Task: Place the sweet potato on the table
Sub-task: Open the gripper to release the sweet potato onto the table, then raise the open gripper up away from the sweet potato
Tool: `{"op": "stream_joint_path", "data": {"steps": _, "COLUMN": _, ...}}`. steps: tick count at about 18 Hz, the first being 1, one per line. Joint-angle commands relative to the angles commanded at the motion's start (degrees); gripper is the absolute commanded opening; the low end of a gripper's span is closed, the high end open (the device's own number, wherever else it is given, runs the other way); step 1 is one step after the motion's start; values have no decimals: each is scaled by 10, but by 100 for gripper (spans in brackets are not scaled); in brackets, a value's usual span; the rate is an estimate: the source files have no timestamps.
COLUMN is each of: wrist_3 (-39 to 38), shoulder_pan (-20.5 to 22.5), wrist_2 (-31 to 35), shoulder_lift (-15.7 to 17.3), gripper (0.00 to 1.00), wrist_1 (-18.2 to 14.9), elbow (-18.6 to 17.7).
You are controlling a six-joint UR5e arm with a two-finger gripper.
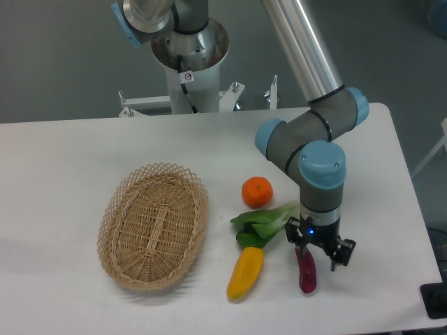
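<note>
The magenta-purple sweet potato [306, 274] lies on the white table [63, 160] at the front right, its long axis running near to far. My gripper [320, 252] points down at a slight tilt over its far end. The fingers stand spread much wider than the sweet potato, so the gripper is open; the left finger is close to the sweet potato's top end and the right finger [343, 253] is well apart from it. Whether the left finger still touches it I cannot tell.
A yellow-orange pepper [245, 273] lies just left of the sweet potato, with a green leafy vegetable [262, 223] and a round orange [257, 192] behind it. An oval wicker basket [155, 225] stands to the left. The robot base [190, 52] is at the back.
</note>
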Motion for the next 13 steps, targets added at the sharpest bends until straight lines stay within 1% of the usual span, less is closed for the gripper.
{"op": "stream_joint_path", "data": {"steps": 1, "wrist_3": 3, "shoulder_pan": -2, "wrist_2": 2, "shoulder_lift": 6, "gripper": 100, "wrist_1": 0, "elbow": 0}}
{"op": "stream_joint_path", "data": {"steps": 2, "wrist_3": 7, "shoulder_pan": -2, "wrist_2": 3, "shoulder_lift": 29, "gripper": 100, "wrist_1": -2, "elbow": 4}}
{"op": "stream_joint_path", "data": {"steps": 3, "wrist_3": 12, "shoulder_pan": -1, "wrist_2": 4, "shoulder_lift": 40, "gripper": 100, "wrist_1": -4, "elbow": 10}}
{"op": "stream_joint_path", "data": {"steps": 4, "wrist_3": 19, "shoulder_pan": -1, "wrist_2": 11, "shoulder_lift": 53, "gripper": 100, "wrist_1": -15, "elbow": 15}}
{"op": "stream_joint_path", "data": {"steps": 5, "wrist_3": 31, "shoulder_pan": 4, "wrist_2": 18, "shoulder_lift": 69, "gripper": 100, "wrist_1": -42, "elbow": 18}}
{"op": "stream_joint_path", "data": {"steps": 7, "wrist_3": 71, "shoulder_pan": 15, "wrist_2": 20, "shoulder_lift": 101, "gripper": 100, "wrist_1": -112, "elbow": 26}}
{"op": "stream_joint_path", "data": {"steps": 8, "wrist_3": 88, "shoulder_pan": 20, "wrist_2": 20, "shoulder_lift": 117, "gripper": 100, "wrist_1": -139, "elbow": 30}}
{"op": "stream_joint_path", "data": {"steps": 11, "wrist_3": 126, "shoulder_pan": 48, "wrist_2": 17, "shoulder_lift": 147, "gripper": 100, "wrist_1": -199, "elbow": 31}}
{"op": "stream_joint_path", "data": {"steps": 13, "wrist_3": 171, "shoulder_pan": 75, "wrist_2": 8, "shoulder_lift": 163, "gripper": 100, "wrist_1": -250, "elbow": 31}}
